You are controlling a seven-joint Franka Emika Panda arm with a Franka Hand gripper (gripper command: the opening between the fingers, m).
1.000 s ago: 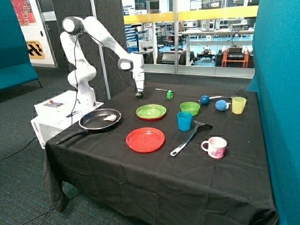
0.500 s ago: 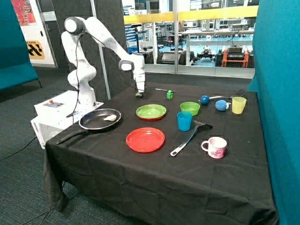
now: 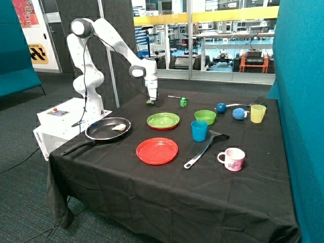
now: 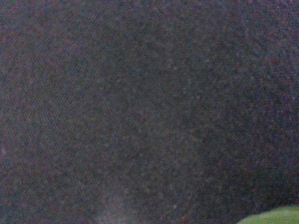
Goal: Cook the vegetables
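My gripper (image 3: 150, 101) hangs just above the black tablecloth (image 3: 167, 192), behind the green plate (image 3: 163, 120), pinched on the small dark green rounded vegetable (image 3: 150, 102), which sits between my fingertips just clear of the cloth. The whitish cream elongated vegetable (image 3: 119, 127) lies inside the black frying pan (image 3: 98, 133) near the table's front corner (well apart from me). My wrist camera sees mostly dark cloth (image 4: 140, 107), with a sliver of the green vegetable at one corner.
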